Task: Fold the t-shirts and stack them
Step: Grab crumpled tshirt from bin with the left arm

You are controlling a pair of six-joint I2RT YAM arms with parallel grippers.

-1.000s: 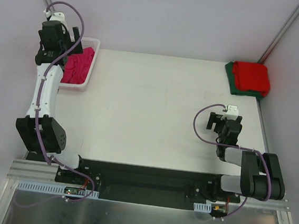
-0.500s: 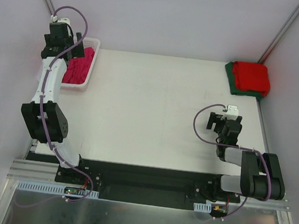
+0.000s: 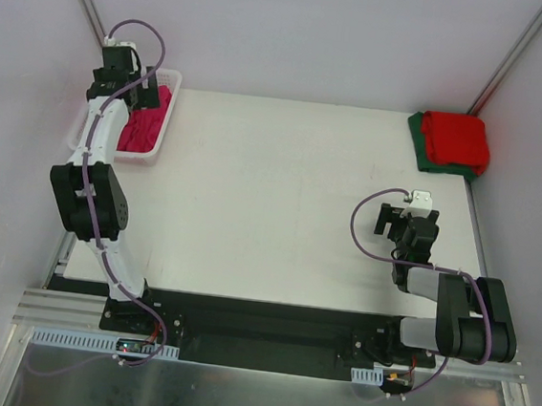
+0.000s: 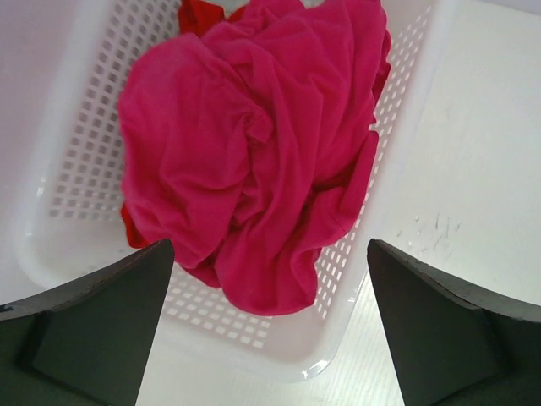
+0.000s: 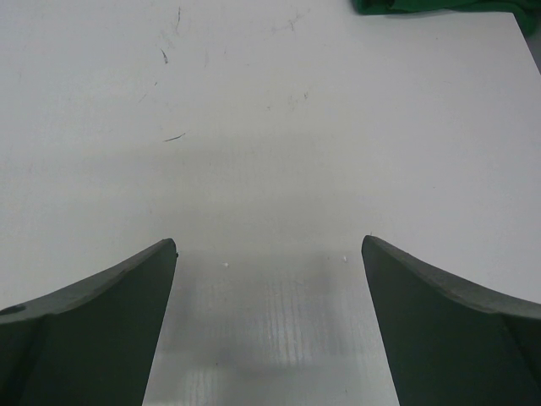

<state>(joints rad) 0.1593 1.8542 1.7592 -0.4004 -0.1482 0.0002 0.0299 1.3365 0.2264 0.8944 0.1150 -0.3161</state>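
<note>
White table (image 3: 272, 194) beneath us, our left hand (image 4: 270, 254) spread wide over the crumpled pink t-shirt (image 4: 254, 161) in the lattice basket (image 4: 406, 101), our right hand (image 5: 269, 244) spread wide over the table, red t-shirt (image 3: 455, 136) folded atop green t-shirt (image 3: 416, 131) well beyond it

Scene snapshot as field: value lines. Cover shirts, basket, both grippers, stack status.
left gripper: open, over the basket, holding nothing
right gripper: open, over the table, holding nothing
basket location: far-left corner of the table
pink shirt: crumpled, on top in the basket
red cloth: bits showing beneath the pink shirt
stack: folded red shirt on dark green shirt, far-right corner
progress: pink shirt not yet taken out
</note>
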